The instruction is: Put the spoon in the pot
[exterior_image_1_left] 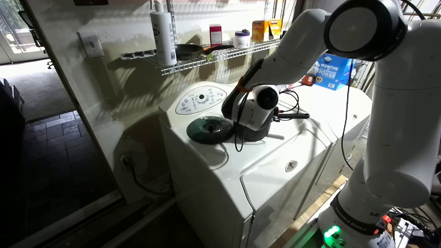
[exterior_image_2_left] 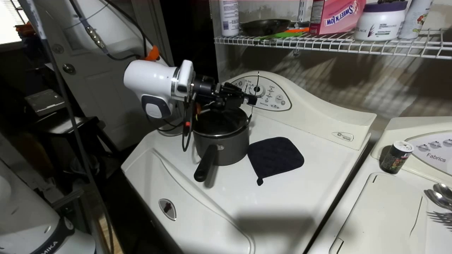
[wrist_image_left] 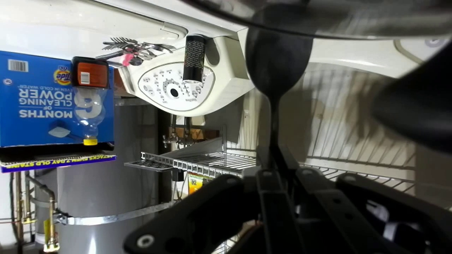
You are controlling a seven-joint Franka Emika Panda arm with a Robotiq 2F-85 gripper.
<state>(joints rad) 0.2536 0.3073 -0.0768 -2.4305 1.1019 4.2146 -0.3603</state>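
The pot [exterior_image_2_left: 222, 148] is a dark grey saucepan standing on the white appliance, its long handle [exterior_image_2_left: 206, 164] toward the front. In an exterior view the arm partly hides the pot [exterior_image_1_left: 259, 133]. My gripper [exterior_image_2_left: 251, 100] is above its rim on the panel side. In the wrist view the gripper [wrist_image_left: 272, 157] is shut on the thin handle of a dark spoon [wrist_image_left: 279, 60]. In the other exterior view the spoon [exterior_image_2_left: 251, 116] shows edge-on, nearly upright, its lower end at the rim. The rim line crosses the bowl's tip in the wrist view; I cannot tell whether the tip is inside or outside.
A dark green round lid [exterior_image_1_left: 211, 129] lies beside the pot. A dark pot holder [exterior_image_2_left: 275, 157] lies on the pot's other side. A spice can [exterior_image_2_left: 397, 157] and loose cutlery [exterior_image_2_left: 439, 197] are on the neighbouring appliance. A wire shelf [exterior_image_2_left: 339, 47] hangs above the control panel [exterior_image_2_left: 272, 93].
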